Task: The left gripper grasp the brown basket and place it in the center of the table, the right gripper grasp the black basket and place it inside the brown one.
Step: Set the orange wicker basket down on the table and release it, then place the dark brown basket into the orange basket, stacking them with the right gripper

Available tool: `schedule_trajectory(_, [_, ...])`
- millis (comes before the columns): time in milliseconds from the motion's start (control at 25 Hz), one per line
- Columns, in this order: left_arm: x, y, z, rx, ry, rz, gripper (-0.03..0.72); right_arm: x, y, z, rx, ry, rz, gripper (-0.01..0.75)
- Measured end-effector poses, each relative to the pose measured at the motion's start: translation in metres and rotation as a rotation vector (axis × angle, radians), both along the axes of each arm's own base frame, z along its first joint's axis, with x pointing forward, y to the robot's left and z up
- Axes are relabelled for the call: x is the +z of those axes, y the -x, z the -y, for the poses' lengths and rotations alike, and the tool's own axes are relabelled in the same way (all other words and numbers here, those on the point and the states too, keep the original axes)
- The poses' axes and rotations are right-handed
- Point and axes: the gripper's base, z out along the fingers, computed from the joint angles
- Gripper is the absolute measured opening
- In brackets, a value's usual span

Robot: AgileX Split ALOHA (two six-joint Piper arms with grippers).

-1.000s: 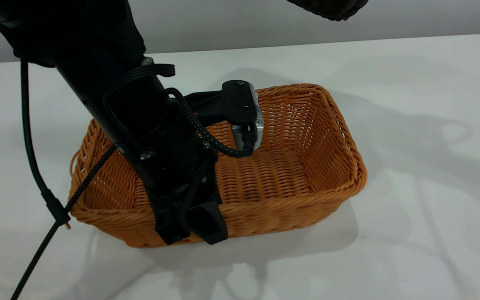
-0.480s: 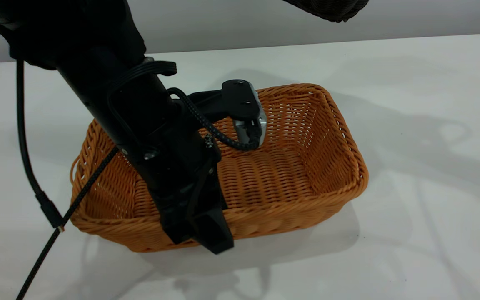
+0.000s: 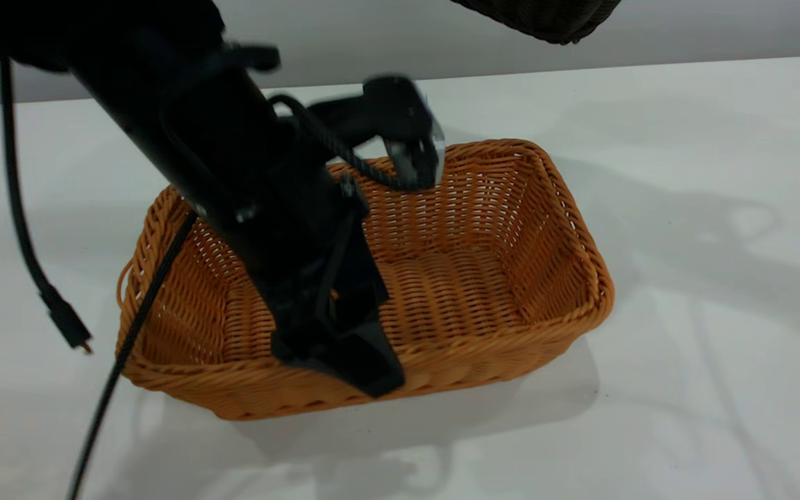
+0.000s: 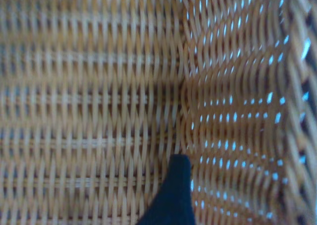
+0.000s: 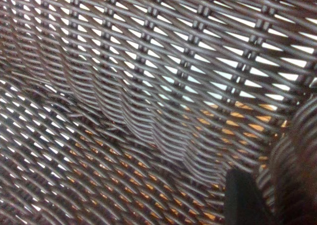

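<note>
The brown basket [image 3: 483,278] sits flat in the middle of the white table [image 3: 719,208]. My left gripper [image 3: 344,371] hangs tilted just above the basket's near rim, open and holding nothing. One of its fingertips [image 4: 176,185] shows inside the basket, close to a side wall. The black basket [image 3: 546,17] hangs in the air at the top edge of the exterior view, above the brown one. In the right wrist view my right gripper [image 5: 265,195] is shut on the black basket's wall [image 5: 148,86], one finger [image 5: 242,197] inside it. Orange shows through the dark weave.
The left arm's braided cable [image 3: 129,326] and a loose plug [image 3: 67,326] hang over the table left of the brown basket. Bare tabletop lies to the right and in front. A grey wall [image 3: 372,42] stands behind the table.
My left gripper has let go of the brown basket's near rim and risen up and back. The basket stays put. The black basket has come slightly lower into view.
</note>
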Motion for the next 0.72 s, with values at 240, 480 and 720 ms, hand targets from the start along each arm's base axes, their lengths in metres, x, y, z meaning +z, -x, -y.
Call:
schedule_trajectory(240, [0.03,0.006,-0.001,0.017,0.046,0.01,0.648,-0.006,-0.002,0.0,0.004,0.014,-0.013,0.237])
schedule_trajectory(480, [0.086,0.021,0.001,0.027,0.142,0.078,0.648,-0.008,-0.001,0.001,0.023,0.034,-0.023,0.237])
schedule_trajectory(720, [0.159,0.055,-0.004,-0.027,0.288,0.226,0.648,-0.009,0.004,-0.001,0.088,0.041,-0.042,0.237])
